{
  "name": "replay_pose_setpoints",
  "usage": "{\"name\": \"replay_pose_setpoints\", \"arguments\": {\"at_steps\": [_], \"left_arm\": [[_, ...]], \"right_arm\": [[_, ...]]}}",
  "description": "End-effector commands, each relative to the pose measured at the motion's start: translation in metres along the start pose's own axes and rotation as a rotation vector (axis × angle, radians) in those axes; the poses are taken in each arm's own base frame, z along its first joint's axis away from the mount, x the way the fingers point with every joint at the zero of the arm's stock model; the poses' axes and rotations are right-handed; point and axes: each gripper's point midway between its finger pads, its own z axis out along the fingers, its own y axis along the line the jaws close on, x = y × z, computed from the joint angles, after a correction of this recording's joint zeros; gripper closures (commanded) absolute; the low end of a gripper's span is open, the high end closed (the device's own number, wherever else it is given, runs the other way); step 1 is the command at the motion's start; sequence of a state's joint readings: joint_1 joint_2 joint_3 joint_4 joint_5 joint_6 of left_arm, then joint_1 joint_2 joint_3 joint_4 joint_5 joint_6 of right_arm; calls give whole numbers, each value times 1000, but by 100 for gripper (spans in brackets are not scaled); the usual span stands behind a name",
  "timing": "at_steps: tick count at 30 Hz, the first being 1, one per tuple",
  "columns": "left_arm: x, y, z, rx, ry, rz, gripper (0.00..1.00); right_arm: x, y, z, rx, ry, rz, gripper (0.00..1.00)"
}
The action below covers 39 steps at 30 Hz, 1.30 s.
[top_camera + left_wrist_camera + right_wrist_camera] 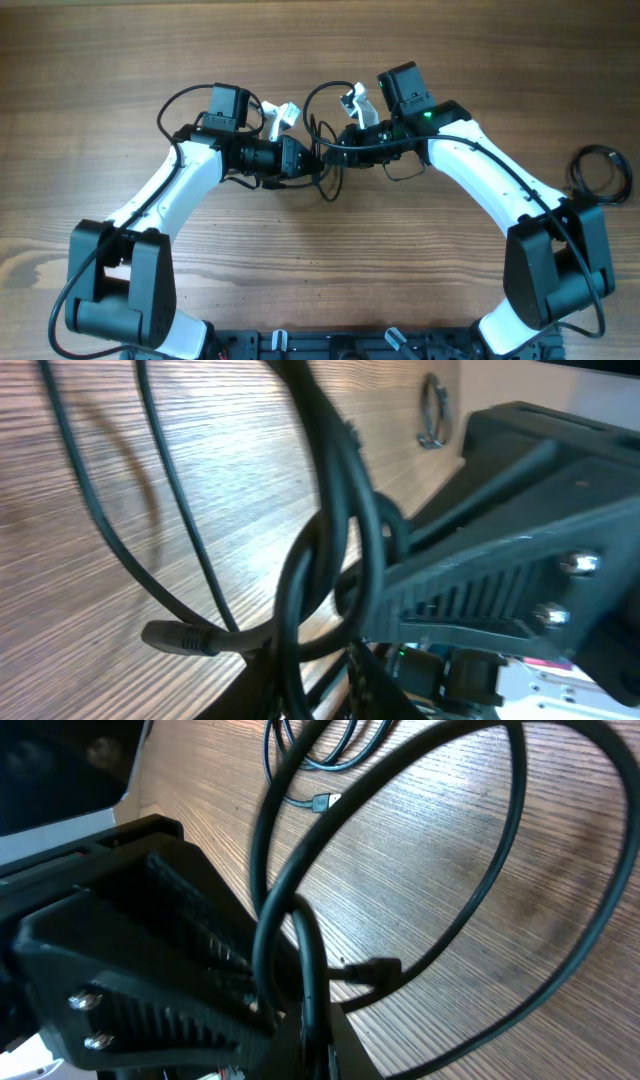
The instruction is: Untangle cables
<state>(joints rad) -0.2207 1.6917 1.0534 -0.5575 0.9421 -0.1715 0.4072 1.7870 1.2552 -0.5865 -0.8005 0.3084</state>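
The cables [330,150] form a thin black tangle hanging between my two grippers at the table's middle. My left gripper [312,160] comes in from the left. In the left wrist view its jaws [335,690] stand slightly apart, with cable strands [330,510] running between them and a sliver of wood showing beside the strands. A plug end [180,638] dangles to the left. My right gripper [342,147] faces it, shut on a cable strand [305,960] that loops wide over the wood. A small plug [375,970] hangs just beyond my right gripper [315,1050].
A separate coil of black cable [600,175] lies on the wood at the far right, beside the right arm's base. Another strand with a small plug [320,802] rests on the table beyond the grippers. The two gripper heads nearly touch.
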Motion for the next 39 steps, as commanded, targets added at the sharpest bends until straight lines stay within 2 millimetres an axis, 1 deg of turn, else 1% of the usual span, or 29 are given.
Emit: {"name": "replay_pose_setpoints", "arguments": {"at_steps": [1,2,4,5,6,7,10,12,13,16,19,22,26,29,30,31,32,34,35,36,39], "left_arm": [[-1,14,4,-77,-9,-17,74],[-1,15,5,-82,-8,-16,78],[-2,23,4,-132,-16,-20,93],[-2,32,3,-183,-23,-32,96],[-2,39,1,-225,-28,-46,96],[-2,54,-3,-308,-42,-88,96],[1,81,-14,-474,-67,-153,96],[6,94,-22,-564,-65,-170,96],[10,102,-27,-619,-59,-180,96],[13,110,-32,-671,-55,-189,96],[14,110,-33,-676,-54,-190,96],[14,110,-33,-676,-54,-189,96],[14,110,-33,-676,-54,-190,96],[14,110,-33,-676,-54,-190,96],[14,110,-33,-676,-54,-190,96],[14,110,-33,-675,-54,-190,96],[14,110,-33,-676,-54,-190,96],[14,110,-33,-676,-53,-189,96],[14,110,-33,-675,-54,-189,96],[14,109,-32,-671,-52,-188,96],[15,103,-27,-628,-28,-154,96]], "right_arm": [[8,26,-2,-106,30,-38,96],[8,26,-2,-105,30,-42,96],[8,26,-2,-105,30,-43,96],[8,25,-2,-104,29,-43,96],[7,24,-2,-97,26,-44,96],[6,21,-2,-81,22,-44,96],[4,15,-3,-56,10,-45,96],[1,11,-7,-51,0,-33,96],[-2,4,-13,-45,-14,-16,96],[-6,-9,-24,-31,-31,18,96],[-10,-26,-39,-13,-54,63,96],[-12,-40,-51,6,-74,57,96],[-9,-77,-63,170,-87,114,96],[0,-111,-73,364,-76,154,96],[3,-118,-76,409,-70,163,90],[5,-121,-77,432,-64,169,68],[7,-121,-77,432,-58,173,52],[8,-121,-77,431,-53,179,33],[8,-120,-77,427,-54,182,32],[8,-116,-74,398,-52,182,32],[5,-85,-65,214,-44,183,29]]}}
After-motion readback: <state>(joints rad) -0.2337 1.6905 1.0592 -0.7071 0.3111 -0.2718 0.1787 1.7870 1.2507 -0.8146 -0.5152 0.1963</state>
